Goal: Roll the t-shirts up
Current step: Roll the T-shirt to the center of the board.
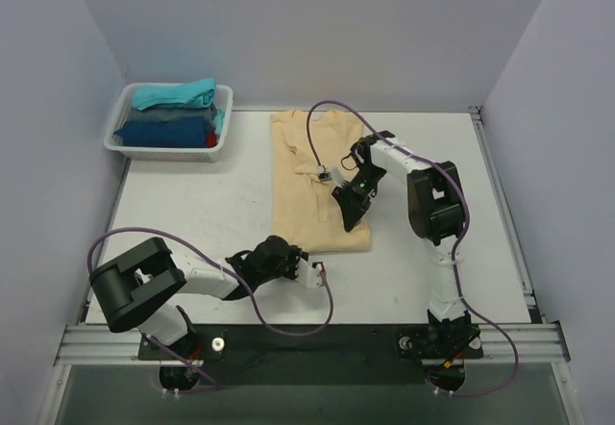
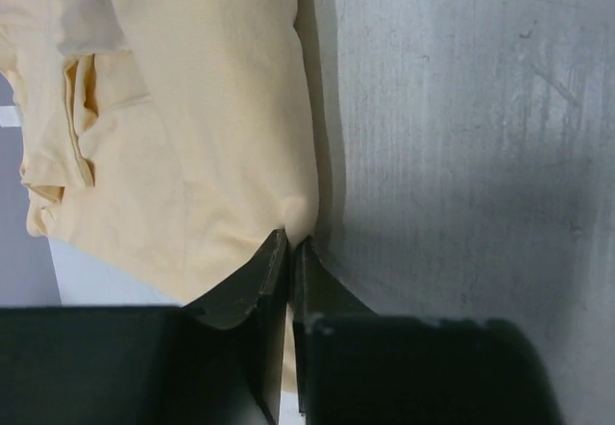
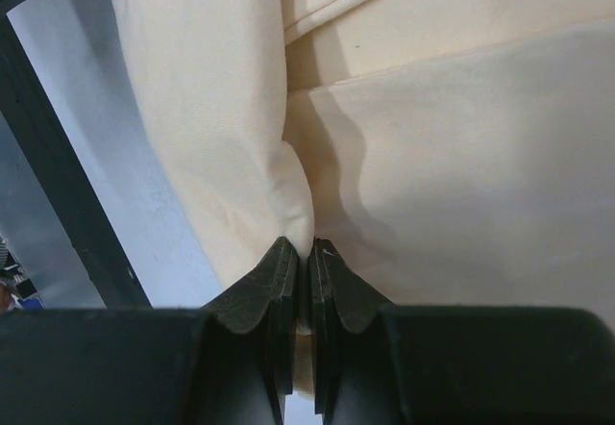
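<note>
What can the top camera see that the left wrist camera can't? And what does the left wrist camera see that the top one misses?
Only the top view shows the white basket holding folded shirts, and the right gripper down on the beige t-shirt. Only the left wrist view shows, close up, the left gripper with its jaws almost together, pinching the t-shirt's edge. Both views show the beige t-shirt lying on the table.

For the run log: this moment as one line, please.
left gripper: shut on beige t-shirt, near-left corner | right gripper: shut on same shirt, right edge | white basket: other shirts inside
</note>
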Tool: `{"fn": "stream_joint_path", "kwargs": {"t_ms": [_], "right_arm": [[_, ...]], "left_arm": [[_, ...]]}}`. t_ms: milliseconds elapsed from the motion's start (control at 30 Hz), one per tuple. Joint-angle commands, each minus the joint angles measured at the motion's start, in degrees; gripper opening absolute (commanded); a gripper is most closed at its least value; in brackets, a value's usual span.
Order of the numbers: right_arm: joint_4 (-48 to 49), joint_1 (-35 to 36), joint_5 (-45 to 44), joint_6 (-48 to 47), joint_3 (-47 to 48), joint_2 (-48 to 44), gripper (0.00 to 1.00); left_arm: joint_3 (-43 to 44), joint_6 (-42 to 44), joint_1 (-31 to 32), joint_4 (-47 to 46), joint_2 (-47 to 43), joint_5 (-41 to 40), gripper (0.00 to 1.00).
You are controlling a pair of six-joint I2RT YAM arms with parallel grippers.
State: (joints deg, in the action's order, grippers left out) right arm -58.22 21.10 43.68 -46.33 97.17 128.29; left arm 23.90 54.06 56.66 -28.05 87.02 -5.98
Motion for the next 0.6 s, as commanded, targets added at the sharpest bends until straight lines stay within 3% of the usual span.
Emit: {"fn": "stream_joint_path", "kwargs": {"t_ms": [0,67,167,200,233,267,367,533,567], "right_arm": [[-4.1,0.3,-0.2,0.0,1.0,0.6,0.06],[-4.0,0.3,-0.2,0.2,1.2,0.6,0.06],[-3.9,0.3,-0.1,0.5,1.6,0.8,0.11],[-4.0,0.0,0.1,0.6,1.7,0.6,0.15],[-3.8,-0.4,0.4,0.6,1.7,0.3,0.30],[-3.6,-1.0,1.3,0.5,1.5,-0.3,0.36],[-0.9,-5.4,6.2,1.8,-1.2,-5.9,0.47],[12.8,-13.3,8.2,6.9,-10.2,-18.4,0.59],[20.8,-13.9,7.1,10.2,-16.2,-24.9,0.61]], "left_arm": [[3.3,-2.2,0.0,1.6,0.0,1.0,0.06],[3.5,-2.4,-0.1,2.1,-0.3,1.5,0.00],[4.0,-3.7,-1.3,4.7,-1.5,4.7,0.00],[5.8,-4.8,-2.1,6.8,-2.3,6.0,0.00],[7.0,-5.6,-3.1,9.5,-3.1,9.5,0.00],[8.3,-6.9,-5.7,14.6,-4.8,12.3,0.00],[14.6,-7.7,-9.2,26.1,-6.0,20.6,0.00],[20.3,-7.7,-13.8,36.3,-5.6,30.7,0.00],[20.9,-7.7,-14.4,38.5,-5.3,31.9,0.00]]}}
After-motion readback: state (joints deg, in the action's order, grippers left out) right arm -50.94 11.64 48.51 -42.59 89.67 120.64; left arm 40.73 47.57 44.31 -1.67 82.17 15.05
